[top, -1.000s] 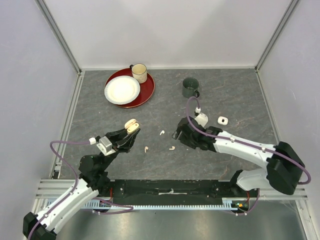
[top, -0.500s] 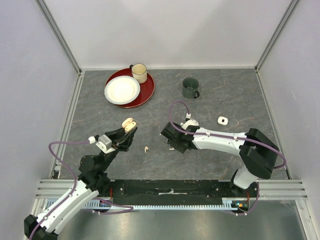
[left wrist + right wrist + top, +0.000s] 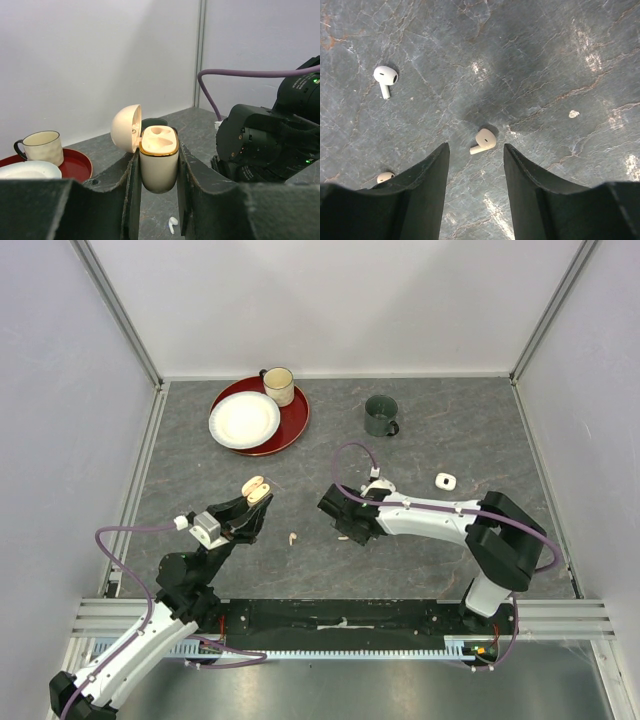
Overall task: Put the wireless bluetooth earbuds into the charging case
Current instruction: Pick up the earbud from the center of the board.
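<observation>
Right gripper (image 3: pixel 476 148): jaws have pulled in from wide to roughly half and aren't closed yet. There's a gap on both sides of the peach earbud (image 3: pixel 483 140) between the fingertips. It lies flat on the table (image 3: pixel 560 60), stem toward one finger, no contact that I can see. A second ago this arm was further out to its own right with the jaws wide. It has since swung in toward the left arm and come down over this bud. So the grasp is in progress and the pick isn't made.

Just outside one finger, half hidden by it: second peach earbud (image 3: pixel 385 176). Further out on that same side: white earbud (image 3: pixel 385 77). Both are clear of the jaws and shouldn't get swept as they close. No fourth bud in view.

Left gripper (image 3: pixel 158 172): clamped on the charging case (image 3: pixel 159 160), held upright off the table, lid (image 3: pixel 125 127) hinged back, both wells look empty. The grip is unchanged over the last second and the case has barely moved. It's near the right gripper with its opening up.

Meaning: nothing inserted yet. The bud is small and lying flat, so the closing fingers could skate it or pinch it crooked. That would make seating it stem-first in a well harder.
</observation>
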Controlling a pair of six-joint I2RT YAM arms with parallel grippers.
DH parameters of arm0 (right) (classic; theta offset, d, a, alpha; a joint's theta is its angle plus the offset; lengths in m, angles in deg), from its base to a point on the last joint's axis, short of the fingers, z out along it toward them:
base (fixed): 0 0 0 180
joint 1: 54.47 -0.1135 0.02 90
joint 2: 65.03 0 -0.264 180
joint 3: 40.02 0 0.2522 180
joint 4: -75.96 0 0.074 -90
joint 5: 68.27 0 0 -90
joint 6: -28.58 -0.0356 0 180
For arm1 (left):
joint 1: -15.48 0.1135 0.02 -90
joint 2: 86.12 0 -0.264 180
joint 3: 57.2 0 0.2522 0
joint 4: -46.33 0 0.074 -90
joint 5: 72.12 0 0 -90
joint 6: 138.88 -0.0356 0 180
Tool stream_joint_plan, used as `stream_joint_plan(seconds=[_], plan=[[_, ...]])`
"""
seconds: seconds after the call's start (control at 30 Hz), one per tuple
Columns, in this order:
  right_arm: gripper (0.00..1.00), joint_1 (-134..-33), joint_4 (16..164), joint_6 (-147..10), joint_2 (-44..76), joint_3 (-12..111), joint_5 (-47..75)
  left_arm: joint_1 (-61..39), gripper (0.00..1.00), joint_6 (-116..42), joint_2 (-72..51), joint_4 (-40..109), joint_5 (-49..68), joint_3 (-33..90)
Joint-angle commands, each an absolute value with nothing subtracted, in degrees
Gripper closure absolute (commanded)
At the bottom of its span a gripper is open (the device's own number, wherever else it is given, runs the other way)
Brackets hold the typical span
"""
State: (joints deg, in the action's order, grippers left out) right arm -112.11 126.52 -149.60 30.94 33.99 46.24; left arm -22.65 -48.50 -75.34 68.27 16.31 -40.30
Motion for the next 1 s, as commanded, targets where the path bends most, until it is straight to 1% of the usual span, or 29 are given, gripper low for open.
stream_joint_plan(seconds=[0.0,0.17,0.57,0.77,0.87,0.97], plan=[[0.46,-112.4,127.4,-150.5,32.1,36.2,47.2,-23.0,0.98,-49.4,-75.9,69.9,17.2,-41.2],[0.49,-112.3,126.7,-150.8,32.8,35.7,47.0,-23.0,0.98,-49.4,-76.1,69.8,17.3,-41.2],[0.53,-111.8,125.1,-150.3,35.4,35.6,45.6,-23.0,0.98,-49.4,-75.7,69.8,17.3,-41.4],[0.57,-111.6,125.0,-150.0,36.6,35.5,44.6,-22.9,0.98,-49.4,-75.3,69.8,17.4,-41.3],[0.62,-111.5,124.8,-150.0,36.5,35.1,44.8,-23.0,0.98,-49.5,-75.3,69.8,17.4,-41.3],[0.64,-111.5,125.0,-149.6,36.6,34.9,44.9,-23.0,0.98,-49.4,-75.2,69.8,17.6,-41.3]])
